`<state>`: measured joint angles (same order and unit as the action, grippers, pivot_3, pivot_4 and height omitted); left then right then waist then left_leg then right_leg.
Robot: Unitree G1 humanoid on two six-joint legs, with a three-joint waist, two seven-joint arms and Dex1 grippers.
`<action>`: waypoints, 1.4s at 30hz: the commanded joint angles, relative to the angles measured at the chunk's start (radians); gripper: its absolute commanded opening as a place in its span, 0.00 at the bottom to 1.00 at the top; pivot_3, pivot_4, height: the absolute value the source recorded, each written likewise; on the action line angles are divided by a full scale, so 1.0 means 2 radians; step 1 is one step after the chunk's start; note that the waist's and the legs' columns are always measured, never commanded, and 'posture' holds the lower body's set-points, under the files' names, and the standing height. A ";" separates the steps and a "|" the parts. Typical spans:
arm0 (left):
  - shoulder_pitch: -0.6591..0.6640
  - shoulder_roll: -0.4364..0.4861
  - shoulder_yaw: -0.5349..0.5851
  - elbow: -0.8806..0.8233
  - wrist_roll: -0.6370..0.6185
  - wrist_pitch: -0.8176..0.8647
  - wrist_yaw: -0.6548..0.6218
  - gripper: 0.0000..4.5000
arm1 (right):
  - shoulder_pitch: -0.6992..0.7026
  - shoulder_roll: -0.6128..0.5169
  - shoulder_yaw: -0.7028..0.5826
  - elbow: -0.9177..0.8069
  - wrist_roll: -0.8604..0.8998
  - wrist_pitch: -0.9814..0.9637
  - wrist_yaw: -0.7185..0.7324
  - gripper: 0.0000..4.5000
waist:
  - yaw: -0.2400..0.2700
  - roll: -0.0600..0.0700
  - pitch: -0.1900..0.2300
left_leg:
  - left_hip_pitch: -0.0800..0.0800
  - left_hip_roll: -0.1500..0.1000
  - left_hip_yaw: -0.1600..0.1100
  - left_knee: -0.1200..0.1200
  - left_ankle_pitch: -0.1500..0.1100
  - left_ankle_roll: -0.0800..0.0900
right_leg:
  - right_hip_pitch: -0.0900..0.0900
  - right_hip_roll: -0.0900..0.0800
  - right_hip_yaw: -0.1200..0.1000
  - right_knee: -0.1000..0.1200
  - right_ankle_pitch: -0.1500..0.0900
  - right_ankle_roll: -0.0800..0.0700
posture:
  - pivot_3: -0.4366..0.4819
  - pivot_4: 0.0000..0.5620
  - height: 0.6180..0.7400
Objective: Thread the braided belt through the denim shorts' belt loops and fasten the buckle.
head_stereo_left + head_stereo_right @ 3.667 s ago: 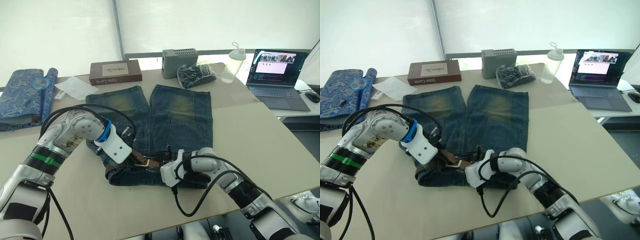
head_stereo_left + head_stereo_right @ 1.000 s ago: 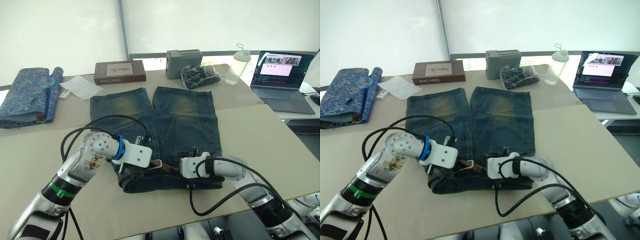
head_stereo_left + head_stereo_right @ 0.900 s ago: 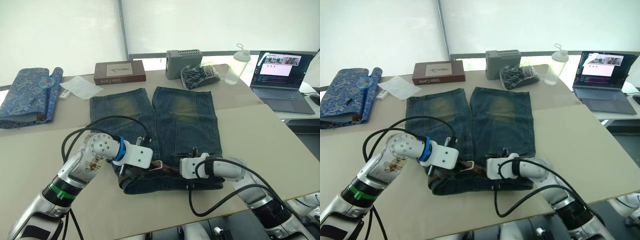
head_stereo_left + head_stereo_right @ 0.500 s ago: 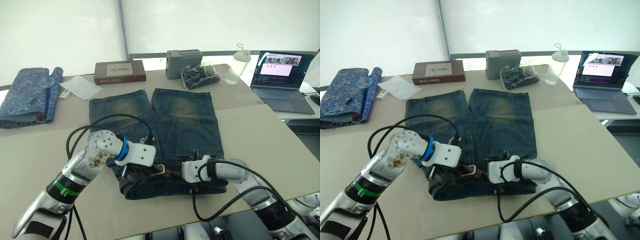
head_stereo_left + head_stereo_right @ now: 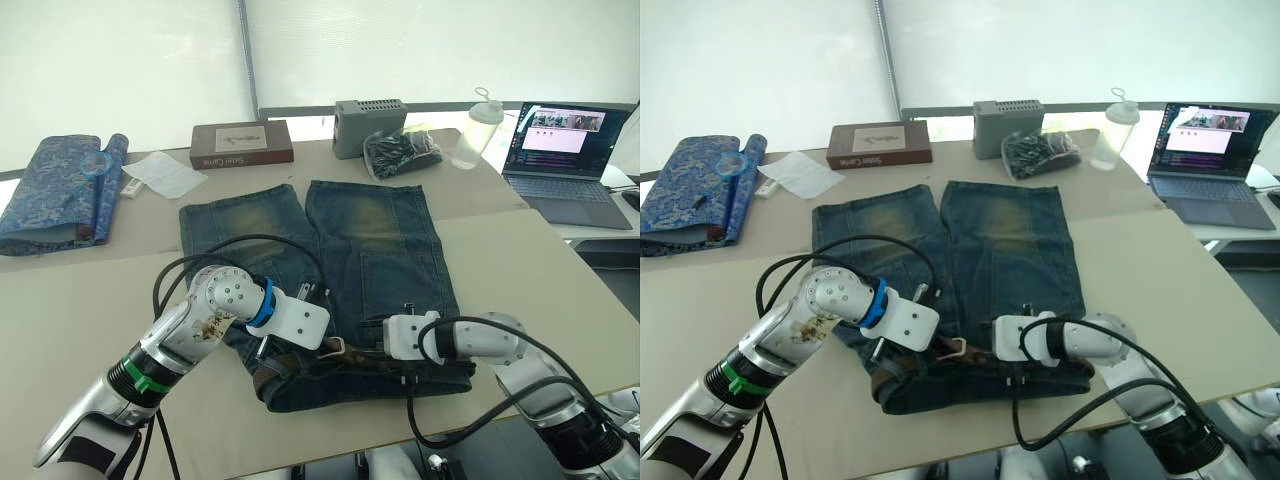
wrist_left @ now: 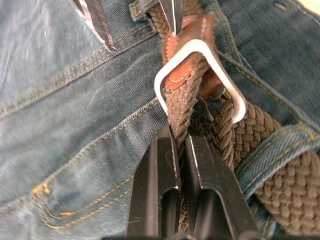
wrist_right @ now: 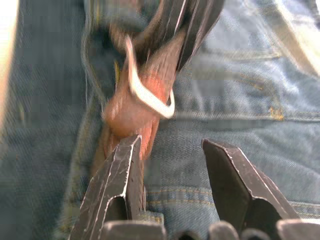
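Blurring buckle (image 7: 148, 95) – braided belt (image 6: 187, 107) half-hidden

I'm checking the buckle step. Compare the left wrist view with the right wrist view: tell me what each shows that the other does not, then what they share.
Left wrist view alone: the left gripper shut on the braided belt, its strap pinched just below the buckle, and a belt loop crossing the braid.

Right wrist view alone: the right gripper open, one finger beside the belt's brown leather end, the other over bare denim.

Both: the silver buckle and belt lying on the denim shorts.
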<state>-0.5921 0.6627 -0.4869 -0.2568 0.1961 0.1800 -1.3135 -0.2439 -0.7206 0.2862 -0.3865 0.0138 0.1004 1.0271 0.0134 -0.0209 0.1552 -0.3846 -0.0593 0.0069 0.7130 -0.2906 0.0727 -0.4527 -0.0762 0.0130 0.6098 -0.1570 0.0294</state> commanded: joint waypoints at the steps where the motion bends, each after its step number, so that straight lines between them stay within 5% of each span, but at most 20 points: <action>1: -0.004 0.001 -0.008 0.004 0.014 -0.035 0.014 0.00 | 0.009 -0.006 -0.021 -0.026 0.017 0.024 -0.004 0.49 | 0.000 0.000 0.000 | 0.000 0.000 0.000 0.000 0.000 0.000 | 0.000 0.000 0.000 0.000 0.000 0.000 | 0.48 0.27 1.00; 13: -0.039 0.052 0.011 0.139 0.047 -0.190 0.052 0.00 | 0.002 0.002 0.014 -0.035 -0.002 0.027 -0.005 0.49 | -0.003 0.000 0.000 | 0.000 0.000 0.000 0.000 0.000 0.000 | 0.000 0.000 0.000 0.000 0.000 0.000 | 0.48 0.27 1.00; 25: -0.015 0.027 0.023 0.051 -0.032 -0.102 0.007 0.00 | 0.001 0.007 0.003 -0.024 -0.001 0.089 -0.022 0.49 | -0.001 0.000 0.000 | -0.001 0.000 0.000 0.001 0.000 0.000 | 0.000 0.000 0.000 0.000 0.000 0.000 | 0.48 0.27 1.00; 32: -0.026 0.043 0.030 0.076 -0.030 -0.132 -0.003 0.00 | -0.006 0.014 0.023 -0.015 -0.025 0.118 -0.042 0.49 | -0.001 0.000 0.000 | -0.001 0.000 0.000 0.001 0.000 0.000 | -0.001 0.000 0.000 0.000 0.000 0.000 | 0.48 0.27 1.00; 42: -0.084 0.067 0.047 0.201 0.007 -0.189 0.026 0.00 | -0.081 0.114 0.077 0.098 -0.075 0.094 -0.091 0.49 | -0.007 0.000 0.000 | -0.001 0.000 0.000 0.000 0.000 -0.001 | -0.001 0.001 0.000 0.001 0.000 0.000 | 0.48 0.27 1.00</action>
<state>-0.7368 0.7880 -0.4162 0.1349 0.2014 -0.1696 -1.2753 -0.3831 -0.5040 0.4365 -0.2091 -0.1214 0.3168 0.8698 -0.0012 -0.0212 0.1554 -0.3857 -0.0597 0.0072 0.7137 -0.2898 0.0714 -0.4550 -0.0748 0.0121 0.6108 -0.1565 0.0296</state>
